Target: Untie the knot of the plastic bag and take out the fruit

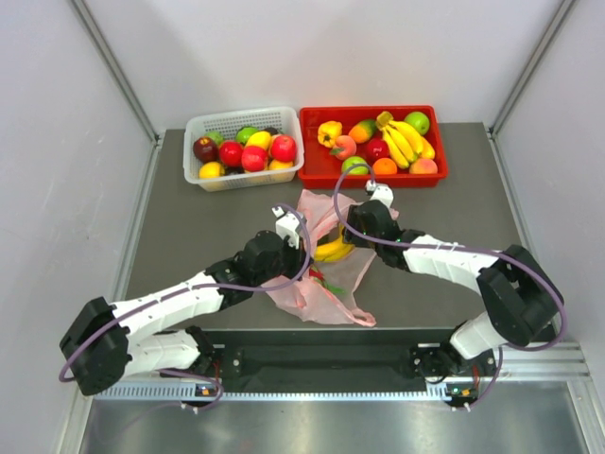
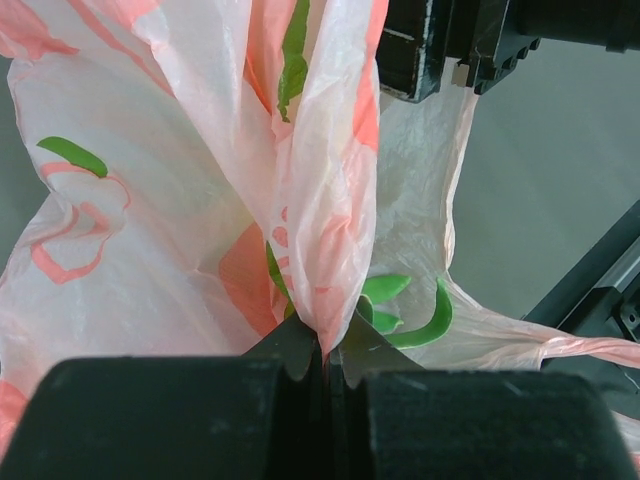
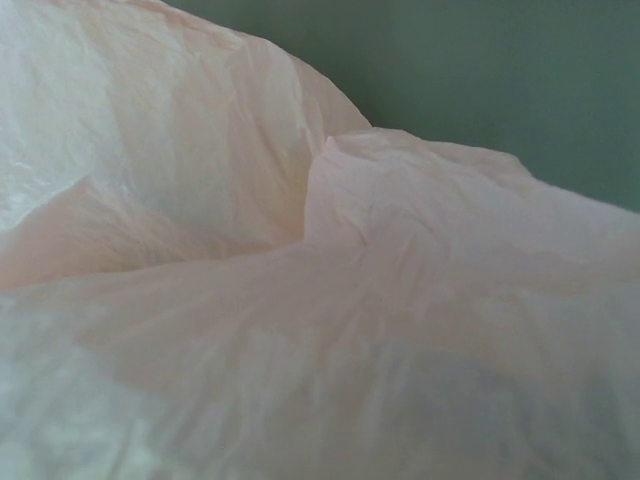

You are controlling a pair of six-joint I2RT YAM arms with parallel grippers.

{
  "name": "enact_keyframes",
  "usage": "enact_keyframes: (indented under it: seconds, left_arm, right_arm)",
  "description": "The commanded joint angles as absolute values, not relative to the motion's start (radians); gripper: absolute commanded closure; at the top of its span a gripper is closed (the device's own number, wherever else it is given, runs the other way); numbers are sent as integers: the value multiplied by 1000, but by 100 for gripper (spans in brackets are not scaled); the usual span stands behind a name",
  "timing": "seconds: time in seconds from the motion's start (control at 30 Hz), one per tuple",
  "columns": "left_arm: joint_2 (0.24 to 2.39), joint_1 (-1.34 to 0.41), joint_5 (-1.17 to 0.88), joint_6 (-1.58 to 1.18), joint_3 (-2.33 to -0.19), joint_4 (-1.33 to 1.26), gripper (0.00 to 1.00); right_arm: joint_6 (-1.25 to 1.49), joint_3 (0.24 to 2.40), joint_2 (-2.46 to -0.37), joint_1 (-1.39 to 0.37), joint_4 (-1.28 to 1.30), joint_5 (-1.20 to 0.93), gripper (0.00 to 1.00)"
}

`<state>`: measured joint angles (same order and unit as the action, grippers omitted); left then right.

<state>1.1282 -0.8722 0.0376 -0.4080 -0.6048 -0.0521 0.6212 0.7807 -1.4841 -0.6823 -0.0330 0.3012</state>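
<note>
The pink plastic bag [image 1: 321, 288] lies crumpled at the table's middle, between my two grippers. A yellow banana bunch [image 1: 334, 250] shows in its opened top. My left gripper [image 1: 293, 248] is shut on a bunched fold of the bag [image 2: 320, 200], its tips [image 2: 327, 350] pinching the plastic. Green fruit tips [image 2: 405, 300] show through the plastic just beyond them. My right gripper [image 1: 356, 230] is at the bag's right top edge. It also shows in the left wrist view [image 2: 440, 50], against the plastic. Bag plastic [image 3: 300, 300] fills the right wrist view and hides the fingers. I cannot make out the knot.
A white basket [image 1: 194, 175] full of fruit stands at the back left. A red tray [image 1: 312, 178] with bananas and other fruit stands beside it at the back right. The table's front rail [image 1: 312, 352] runs just below the bag.
</note>
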Motion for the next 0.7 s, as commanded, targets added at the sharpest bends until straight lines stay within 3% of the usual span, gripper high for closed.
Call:
enact_keyframes:
  seconds: [0.0, 0.17, 0.4, 0.43, 0.47, 0.57, 0.6, 0.67]
  left_arm:
    - [1132, -876, 17, -419, -621, -78, 100]
    - [1143, -876, 14, -416, -627, -84, 100]
    - [1166, -877, 5, -419, -640, -98, 100]
    - [1166, -876, 5, -417, -638, -98, 100]
    - [1164, -876, 6, -416, -640, -95, 100]
    - [1154, -876, 11, -410, -637, -89, 100]
    - [1154, -877, 12, -408, -635, -89, 100]
    - [1154, -876, 15, -407, -635, -87, 100]
  right_arm:
    - [597, 837, -1502, -669, -3, 307, 42]
    - [568, 862, -1549, -667, 29, 328, 32]
    - [566, 925, -1710, -666, -32, 181, 38]
    - [574, 925, -1729, -666, -35, 173, 41]
    - [577, 922, -1730, -666, -40, 169, 53]
    - [577, 891, -1694, -663, -55, 163, 75]
    - [575, 875, -1675, -661, -57, 164, 87]
    - [545, 856, -1576, -646, -49, 144, 99]
